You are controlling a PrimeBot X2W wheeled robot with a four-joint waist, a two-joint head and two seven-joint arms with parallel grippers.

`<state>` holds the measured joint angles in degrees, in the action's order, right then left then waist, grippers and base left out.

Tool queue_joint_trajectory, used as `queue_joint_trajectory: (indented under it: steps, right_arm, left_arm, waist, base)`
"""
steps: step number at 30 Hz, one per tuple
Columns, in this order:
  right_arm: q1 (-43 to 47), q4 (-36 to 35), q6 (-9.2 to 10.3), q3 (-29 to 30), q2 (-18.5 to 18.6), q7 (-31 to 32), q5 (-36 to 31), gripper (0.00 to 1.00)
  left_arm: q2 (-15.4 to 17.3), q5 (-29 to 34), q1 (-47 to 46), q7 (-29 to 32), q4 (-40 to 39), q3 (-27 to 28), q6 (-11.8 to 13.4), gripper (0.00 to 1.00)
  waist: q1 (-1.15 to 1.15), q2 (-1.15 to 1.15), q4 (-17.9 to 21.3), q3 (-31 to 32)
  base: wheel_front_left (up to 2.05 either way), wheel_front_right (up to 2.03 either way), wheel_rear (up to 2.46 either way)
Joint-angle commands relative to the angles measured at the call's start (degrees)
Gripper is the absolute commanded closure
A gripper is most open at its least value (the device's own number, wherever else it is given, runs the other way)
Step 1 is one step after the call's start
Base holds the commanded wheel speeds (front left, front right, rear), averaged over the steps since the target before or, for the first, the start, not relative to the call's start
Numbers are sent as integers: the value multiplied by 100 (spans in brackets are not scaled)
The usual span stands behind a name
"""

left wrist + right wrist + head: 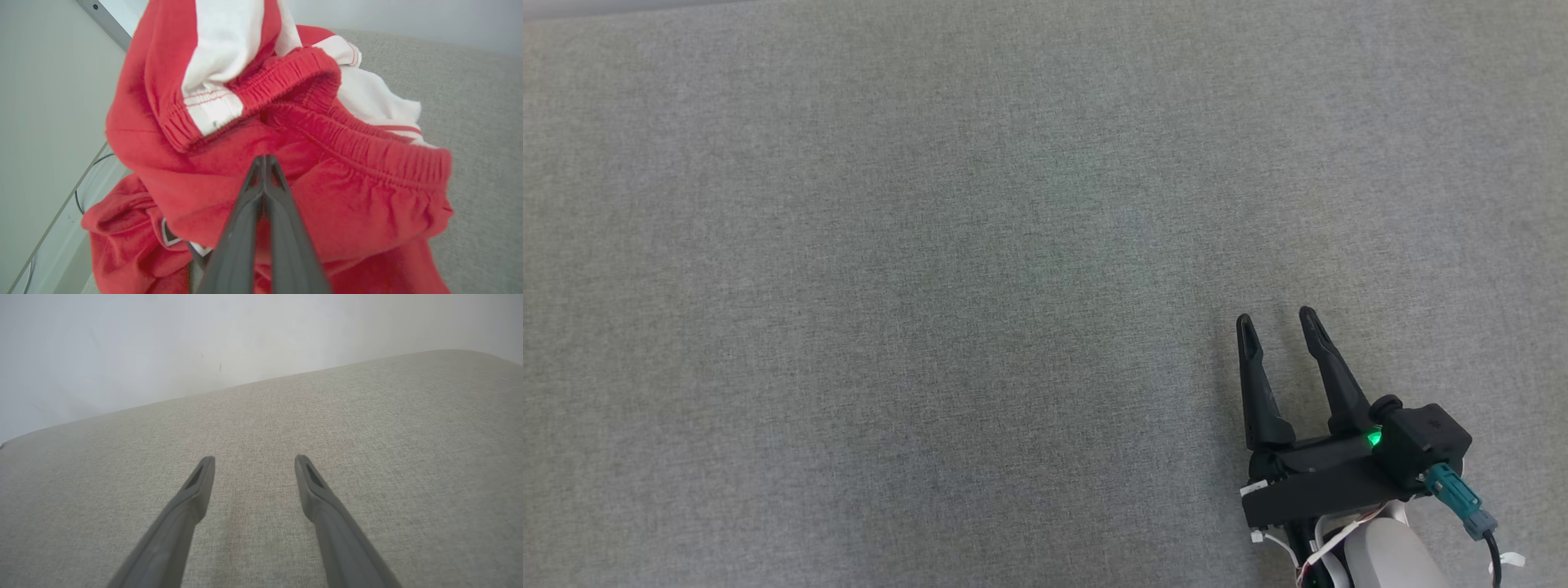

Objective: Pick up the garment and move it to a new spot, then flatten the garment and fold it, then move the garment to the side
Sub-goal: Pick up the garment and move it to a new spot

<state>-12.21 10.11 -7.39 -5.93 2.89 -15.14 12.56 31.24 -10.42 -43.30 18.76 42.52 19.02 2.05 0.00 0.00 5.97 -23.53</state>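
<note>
As far as I can judge, the task is only beginning. The garment (347, 196), red with white stripes (224, 41), is lying in a crumpled heap near one edge of the grey surface (931, 245), as the left wrist view is showing. Its elastic waistband (367, 151) is gaping open toward the camera, and some of the cloth seems to be spilling over the edge.

The left gripper (264, 158) is holding its jaws pressed together, with the tips pushing into the red cloth just below the waistband. They seem to be pinching a small fold there, though the caught cloth itself is hidden between the fingers. I cannot tell whether the heap is already rising off the surface.

The right gripper (1276, 317) is waiting low over bare surface with its jaws spread and nothing between them, well apart from the garment.

So the first grasp is apparently being made, and the lift and the move to a new spot are not yet done. The garment is not lying flat, so the flattening, the folding and the final move to the side are all remaining. In my judgement, the wide bare middle of the surface in the head view is offering enough room for the new spot.
</note>
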Motion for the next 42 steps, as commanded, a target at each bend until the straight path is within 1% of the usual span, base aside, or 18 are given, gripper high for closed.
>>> queue_joint_trajectory:
  steps: [1, 4, 9, 17, 20, 22, 28, 32, 37, 42]
  right_arm:
    - [-36, 6, -19, 8, -3, -5, -64, 0]
    - [-26, 22, -19, 27, -3, -5, -74, 0]
    - [-20, 59, -19, 10, -2, -5, -83, 0]
    - [54, 112, -19, -1, -2, -5, -31, 0]
    - [123, 132, -19, -14, -3, -6, 15, 0]
    - [148, 139, -19, -24, -2, -5, 19, 0]
    - [278, 181, -19, -44, -2, -5, 96, 0]
    - [355, 219, -19, -55, -1, -5, 160, 0]
    - [464, 261, -19, -76, -1, -5, 240, 0]
    - [525, 280, -19, -117, -1, -5, 335, 0]
  left_arm:
    - [-27, -20, 113, -4, -75, -13, 5, 100]
    - [17, -78, 128, -75, -182, -16, -74, 100]
    - [95, -164, 50, -204, -113, -39, -230, 100]
    - [179, -228, -241, -705, -27, -135, -464, 100]
    - [240, -238, -464, -930, -175, -250, -598, 100]
    - [256, -218, -514, -975, -227, -299, -616, 100]
    - [327, -185, -908, -1196, -775, -585, -773, 100]
    - [304, -215, -1164, -1267, -1277, -795, -842, 100]
    - [183, -275, -1461, -1163, -1964, -1159, -900, 100]
    - [-10, -547, -1695, -1013, -2564, -1489, -930, 100]
  waist:
    - [0, 0, -19, 7]
    - [0, 0, -61, 25]
    - [0, 0, -142, 86]
    - [0, 0, -243, 260]
    - [0, 0, -281, 406]
    - [0, 0, -290, 453]
    - [0, 0, -340, 741]
    - [0, 0, -333, 920]
    - [0, 0, -277, 1102]
    - [0, 0, -140, 1209]
  base:
    - [0, 0, 0]
    - [0, 0, 0]
    - [0, 0, 0]
    - [0, 0, 0]
    - [0, 0, 0]
    - [0, 0, 0]
    - [0, 0, 0]
    - [0, 0, 0]
    - [0, 0, 0]
    - [0, 0, 0]
